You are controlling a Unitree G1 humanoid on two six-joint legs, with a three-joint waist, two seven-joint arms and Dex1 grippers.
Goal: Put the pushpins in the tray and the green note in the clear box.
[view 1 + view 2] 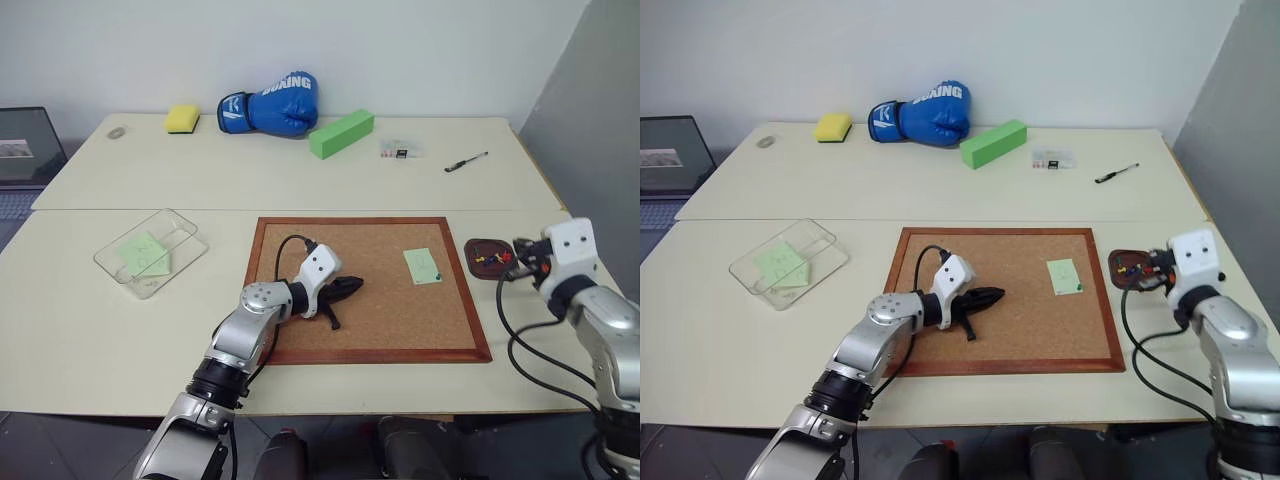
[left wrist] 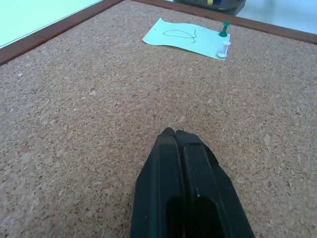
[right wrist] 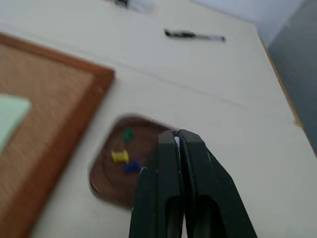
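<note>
Left wrist view: the green note [image 2: 187, 38] is seen on the corkboard [image 2: 74, 124], fixed by a green pin [image 2: 225, 29] and a white pin [image 2: 225, 48] along one short edge. It lies at 12 to 1 o'clock from the clenched, empty left gripper [image 2: 173, 134], the nearer arm. The right gripper [image 3: 174, 135], pressed closed with something pale seen at its tips, hovers over the tray [image 3: 116, 166]. Pushpins [image 3: 120, 156] there appear blurred. The clear box [image 1: 152, 250] sits at 9 o'clock of the corkboard.

Blue padded boxing glove [image 1: 270, 104] at table's far edge: white lettering "BOXING". No other legible text.
</note>
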